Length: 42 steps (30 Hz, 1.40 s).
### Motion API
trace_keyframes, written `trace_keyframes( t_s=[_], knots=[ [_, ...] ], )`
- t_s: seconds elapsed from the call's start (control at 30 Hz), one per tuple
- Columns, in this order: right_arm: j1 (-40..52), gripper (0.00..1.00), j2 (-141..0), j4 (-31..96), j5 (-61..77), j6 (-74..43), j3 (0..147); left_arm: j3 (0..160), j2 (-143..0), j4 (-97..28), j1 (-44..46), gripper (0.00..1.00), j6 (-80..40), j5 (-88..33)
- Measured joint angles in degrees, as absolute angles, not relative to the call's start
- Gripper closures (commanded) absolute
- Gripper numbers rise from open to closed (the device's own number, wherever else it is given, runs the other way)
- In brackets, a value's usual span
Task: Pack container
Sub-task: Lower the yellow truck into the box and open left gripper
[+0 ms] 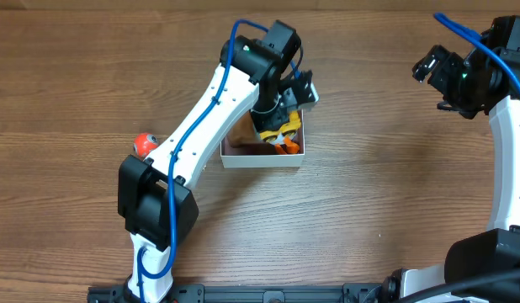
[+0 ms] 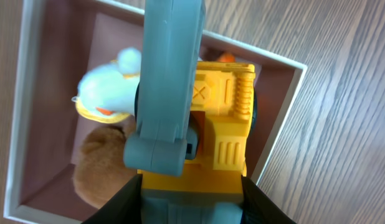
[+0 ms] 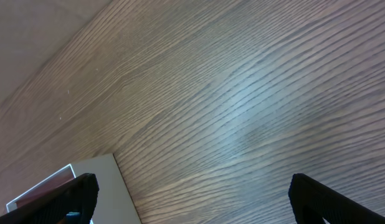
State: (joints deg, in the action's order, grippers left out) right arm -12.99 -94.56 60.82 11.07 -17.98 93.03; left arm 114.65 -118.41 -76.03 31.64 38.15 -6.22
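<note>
The container (image 1: 253, 157) is a square white box with a pink inside, mid-table. My left gripper (image 1: 277, 118) hangs over its right half, shut on a yellow and grey toy truck (image 2: 223, 124), its black fingers (image 2: 192, 202) pressed on both sides of the truck. Under the truck in the container (image 2: 276, 118) lie a white duck toy (image 2: 108, 90) and a brown plush (image 2: 102, 162). An orange toy (image 1: 291, 147) shows in the box's right corner. My right gripper (image 1: 434, 66) is open and empty at the far right, above bare table (image 3: 192, 199).
A red and orange ball toy (image 1: 143, 144) lies on the wooden table left of the left arm. A white flat edge (image 3: 93, 186) shows at the lower left of the right wrist view.
</note>
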Motion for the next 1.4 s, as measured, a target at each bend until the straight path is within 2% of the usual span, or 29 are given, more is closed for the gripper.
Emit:
trace_keyframes(
  t_s=[0.1, 0.17, 0.3, 0.37, 0.4, 0.43, 0.87, 0.93, 1.0, 1.03, 1.07, 1.1, 1.27, 1.4],
  knots=[
    [-13.0, 0.00, -94.6, 60.9, 11.2, -18.0, 93.0, 113.1, -118.4, -74.6, 31.1, 0.78, 40.3, -5.8],
    [-13.0, 0.00, -94.6, 60.9, 11.2, -18.0, 93.0, 112.3, -118.4, -74.3, 31.0, 0.68, 41.9, -5.7],
    [-13.0, 0.00, -94.6, 61.2, 11.2, -18.0, 93.0, 109.3, -118.4, -73.8, 30.9, 0.61, 45.1, -5.5],
    [-13.0, 0.00, -94.6, 61.3, 11.2, -18.0, 93.0, 107.4, -118.4, -73.4, 30.9, 0.51, 45.8, -5.6],
    [-13.0, 0.00, -94.6, 61.3, 11.2, -18.0, 93.0, 106.9, -118.4, -73.3, 30.9, 0.21, 46.2, -5.5],
    [-13.0, 0.00, -94.6, 61.3, 11.2, -18.0, 93.0, 106.6, -118.4, -73.3, 30.9, 0.00, 46.5, -5.5],
    [-13.0, 0.00, -94.6, 62.2, 11.2, -18.0, 93.0, 108.0, -118.4, -74.8, 30.9, 0.00, 41.0, -2.6],
    [-13.0, 0.00, -94.6, 62.2, 11.2, -18.0, 93.0, 110.0, -118.4, -76.1, 30.9, 0.13, 38.9, -2.6],
    [-13.0, 0.00, -94.6, 62.2, 11.2, -18.0, 93.0, 111.4, -118.4, -78.0, 30.9, 0.36, 37.5, -3.3],
    [-13.0, 0.00, -94.6, 62.2, 11.2, -18.0, 93.0, 111.5, -118.4, -78.4, 30.9, 0.55, 36.8, -4.0],
    [-13.0, 0.00, -94.6, 62.2, 11.2, -18.0, 93.0, 111.6, -118.4, -78.6, 30.9, 0.66, 36.4, -4.9],
    [-13.0, 0.00, -94.6, 62.2, 11.2, -18.0, 93.0, 111.6, -118.4, -78.4, 31.0, 0.71, 36.0, -5.6],
    [-13.0, 0.00, -94.6, 62.2, 11.2, -18.0, 93.0, 111.6, -118.4, -74.4, 31.0, 0.73, 34.2, -11.0],
    [-13.0, 0.00, -94.6, 62.2, 11.2, -18.0, 93.0, 111.6, -118.4, -70.5, 31.0, 0.81, 32.2, -14.3]
  ],
)
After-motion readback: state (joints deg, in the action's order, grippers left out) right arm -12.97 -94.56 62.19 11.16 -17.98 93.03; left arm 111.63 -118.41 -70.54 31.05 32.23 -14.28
